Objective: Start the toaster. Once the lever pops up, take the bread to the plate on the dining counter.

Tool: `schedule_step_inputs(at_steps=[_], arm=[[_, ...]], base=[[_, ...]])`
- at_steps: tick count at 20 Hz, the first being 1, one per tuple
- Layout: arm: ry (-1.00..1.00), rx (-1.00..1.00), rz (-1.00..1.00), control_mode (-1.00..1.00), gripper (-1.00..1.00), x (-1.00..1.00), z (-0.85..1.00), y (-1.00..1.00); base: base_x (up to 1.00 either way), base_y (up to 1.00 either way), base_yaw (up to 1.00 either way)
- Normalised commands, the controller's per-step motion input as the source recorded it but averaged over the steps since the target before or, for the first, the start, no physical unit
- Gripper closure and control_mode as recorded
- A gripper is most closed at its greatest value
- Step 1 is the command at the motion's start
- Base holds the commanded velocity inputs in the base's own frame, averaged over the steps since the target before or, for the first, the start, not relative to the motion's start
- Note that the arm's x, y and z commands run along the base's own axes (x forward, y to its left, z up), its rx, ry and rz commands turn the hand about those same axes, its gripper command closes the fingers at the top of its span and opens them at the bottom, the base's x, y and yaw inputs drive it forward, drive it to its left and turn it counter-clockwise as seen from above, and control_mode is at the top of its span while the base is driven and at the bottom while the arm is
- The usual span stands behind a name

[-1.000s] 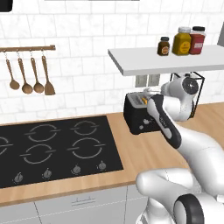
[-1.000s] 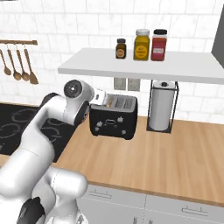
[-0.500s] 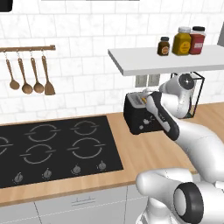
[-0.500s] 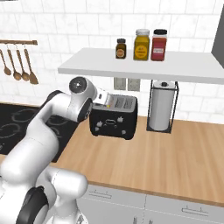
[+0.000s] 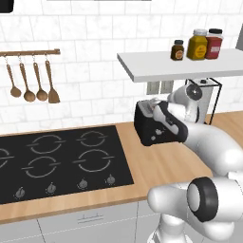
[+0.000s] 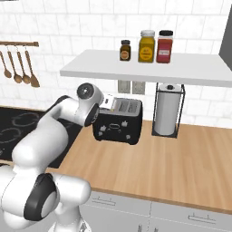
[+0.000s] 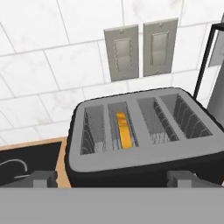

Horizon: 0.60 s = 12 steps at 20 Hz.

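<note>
I'm hovering the wide-open gripper (image 7: 112,177) over the toaster (image 7: 144,135) at frame centre, bread (image 7: 124,130) sitting in its second slot; next I'm needing to press the lever.

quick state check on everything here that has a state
toaster: upright on the counter, four top slots
bread: sunk in the second slot from the left
gripper: open, empty, just in front of the toaster
paper towel roll: upright in its holder
jars: lids on, on the shelf

Hand (image 7: 112,177) wide open, angled downward
</note>
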Motion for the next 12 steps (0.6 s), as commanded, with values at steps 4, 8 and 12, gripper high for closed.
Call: schedule_step_inputs(at_steps=[4, 8, 12], arm=[[0.00, 0.00, 0.00, -1.00, -1.00, 0.00, 0.00, 0.00], [0.00, 0.00, 0.00, -1.00, -1.00, 0.00, 0.00, 0.00], [0.00, 0.00, 0.00, -1.00, -1.00, 0.00, 0.00, 0.00]], base=[[0.00, 0.00, 0.00], [0.00, 0.00, 0.00], [0.00, 0.00, 0.00]])
